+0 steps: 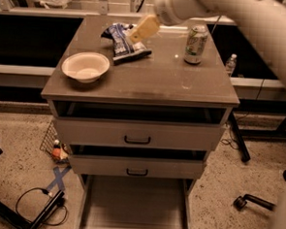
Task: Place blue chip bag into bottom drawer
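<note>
Grey cabinet (138,135), seen from the front and above. My arm (246,16) enters from the upper right, cut off by the picture's edge, and fills that corner. The bottom drawer (135,203) is pulled well out at floor level, its flat grey floor bare between pale side rails; its front end runs off the lower edge. The middle drawer (137,167) and the top drawer (137,133), both with black handles, are each pulled out a little and overhang its rear part. On the cabinet top (155,76), a white bowl (85,66) sits near the left edge, the blue chip bag (122,46) lies at back centre-left, and a green-and-white soda can (196,44) stands upright at back right, well apart from the bag. My gripper (137,33) hangs tilted over the bag's upper right part; whether it is spread or closed, or touching the bag, I cannot tell. The front half of the top is bare but for the bowl. A chair base (252,201) lies on the floor to the right, a black cable (35,202) to the left.
</note>
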Available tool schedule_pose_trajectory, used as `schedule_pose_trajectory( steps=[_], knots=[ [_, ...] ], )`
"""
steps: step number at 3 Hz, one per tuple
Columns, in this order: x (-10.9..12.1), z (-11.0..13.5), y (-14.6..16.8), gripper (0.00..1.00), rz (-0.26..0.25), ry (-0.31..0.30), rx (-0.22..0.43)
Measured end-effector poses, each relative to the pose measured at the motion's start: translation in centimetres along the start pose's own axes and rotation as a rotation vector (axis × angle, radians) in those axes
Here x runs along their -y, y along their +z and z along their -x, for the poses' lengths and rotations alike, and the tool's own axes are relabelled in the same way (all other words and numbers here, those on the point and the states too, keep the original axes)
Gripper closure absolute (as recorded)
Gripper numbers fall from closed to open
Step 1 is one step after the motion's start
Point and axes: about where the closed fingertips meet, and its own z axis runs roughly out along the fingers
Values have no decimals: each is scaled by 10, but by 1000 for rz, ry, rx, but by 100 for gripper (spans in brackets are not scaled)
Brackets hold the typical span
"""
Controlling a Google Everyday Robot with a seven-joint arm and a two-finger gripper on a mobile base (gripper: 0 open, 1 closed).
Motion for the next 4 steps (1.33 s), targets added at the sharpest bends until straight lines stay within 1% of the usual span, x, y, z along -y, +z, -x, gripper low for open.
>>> schedule_pose_trajectory(
  steps=[1, 2, 3, 4],
  knots=[
    [-10, -5, 51, 0, 31, 43, 17],
    [-26, -18, 97, 0, 63, 113, 32],
    [-28, -33, 130, 0, 60, 188, 45],
    [2, -33, 146, 0, 14, 232, 61]
  ],
)
